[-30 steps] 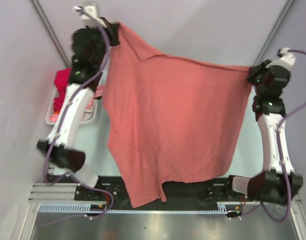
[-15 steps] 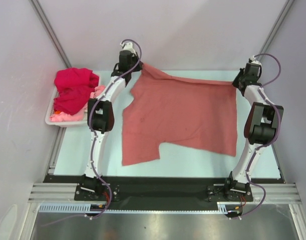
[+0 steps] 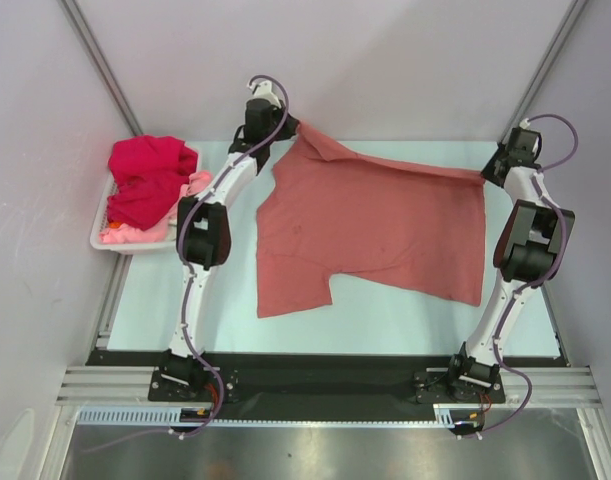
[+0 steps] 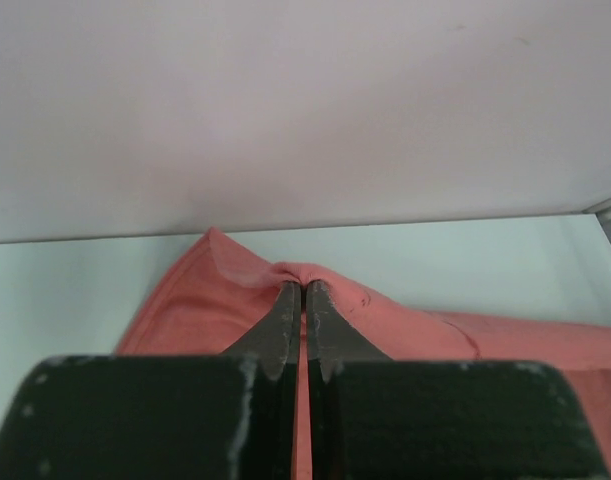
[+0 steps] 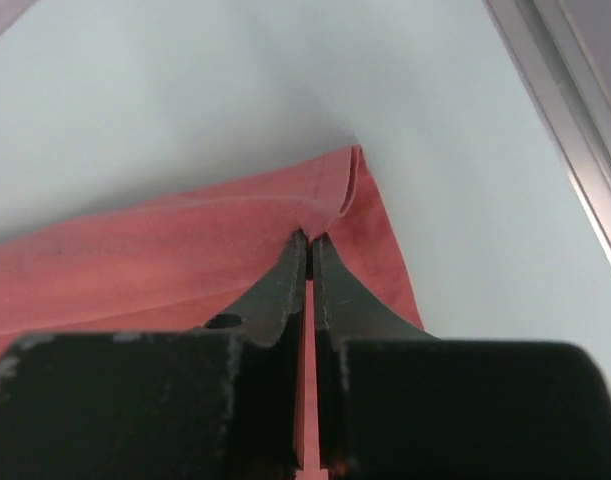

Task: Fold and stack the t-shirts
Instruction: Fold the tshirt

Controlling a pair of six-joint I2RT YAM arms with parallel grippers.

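Observation:
The dusty salmon-red t-shirt (image 3: 375,225) lies spread on the pale table, its far edge stretched between both grippers. My left gripper (image 3: 285,132) is shut on its far left corner; the pinched fold shows in the left wrist view (image 4: 303,283). My right gripper (image 3: 488,175) is shut on its far right corner, seen in the right wrist view (image 5: 309,236). The salmon cloth (image 5: 165,260) trails left of the jaws. A bright crimson t-shirt (image 3: 148,180) and a light pink one (image 3: 125,235) lie heaped in the white basket (image 3: 98,238) at the left.
Both arms reach far out to the back of the table. The back wall (image 3: 385,60) stands close behind the grippers. A metal frame rail (image 3: 540,70) runs along the right side. Bare table (image 3: 385,325) shows in front of the shirt.
The shirt hung in the air between raised arms one second ago. It now lies on the table, and both grippers have carried its far edge down.

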